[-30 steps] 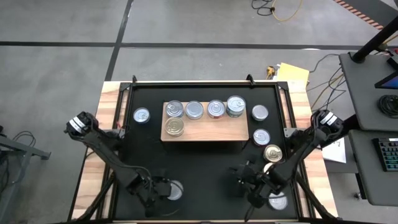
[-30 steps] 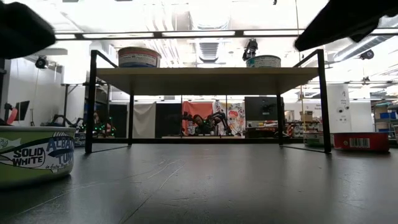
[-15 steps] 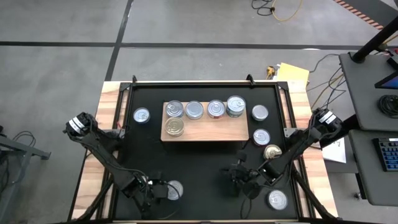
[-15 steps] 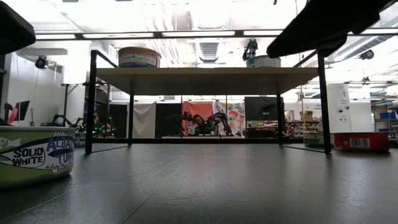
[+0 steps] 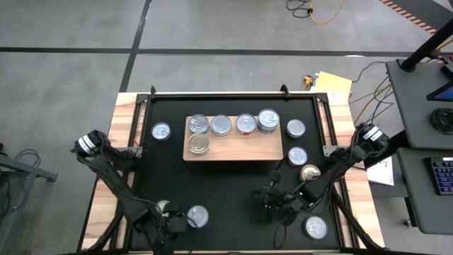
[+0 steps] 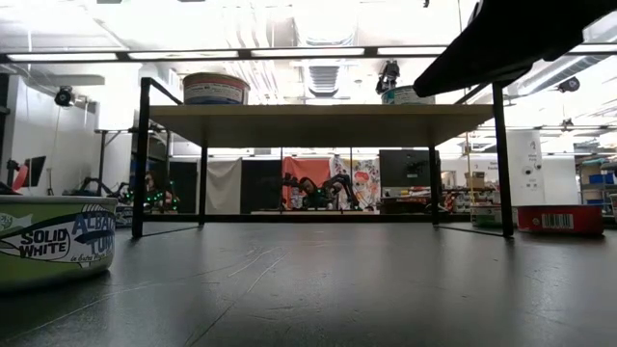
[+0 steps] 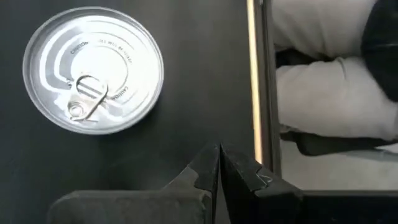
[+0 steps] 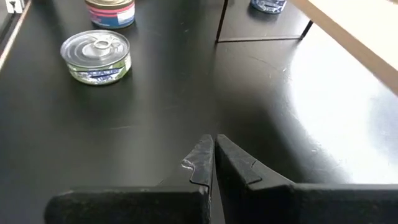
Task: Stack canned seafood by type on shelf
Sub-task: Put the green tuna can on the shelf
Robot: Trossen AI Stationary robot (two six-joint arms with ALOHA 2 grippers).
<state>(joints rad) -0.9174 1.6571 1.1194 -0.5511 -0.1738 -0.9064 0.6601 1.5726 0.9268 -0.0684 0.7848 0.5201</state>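
Overhead, you have the left gripper [image 5: 164, 225] low at the near-left corner of the black mat [image 5: 233, 184], jaws pressed together and empty; your left wrist view confirms the fingertips meet with nothing between them. Just beside it, toward the centre, sits a silver-lidded can [image 5: 197, 216], upright on the mat, apart from the fingers; the same can [image 7: 93, 70] shows its pull tab in the left wrist view. Farther back on the left, a lone can [image 5: 161, 131] stands on the mat just left of the shelf [image 5: 233, 147]. On the shelf, you have a back row of four cans, starting with a silver one [image 5: 199, 124] and ending with a taller stack [image 5: 268, 120], plus a gold-lidded can [image 5: 199, 144] in front at the left end. Right of the shelf, three cans line up on the mat: silver [image 5: 296, 128], red-rimmed [image 5: 298, 156], gold [image 5: 310, 173]. Your right gripper [image 5: 269, 202] hovers over bare mat in front of the shelf's right end, jaws likewise closed on nothing. One more can [image 5: 316, 227] rests near the near-right corner, apart from that gripper.
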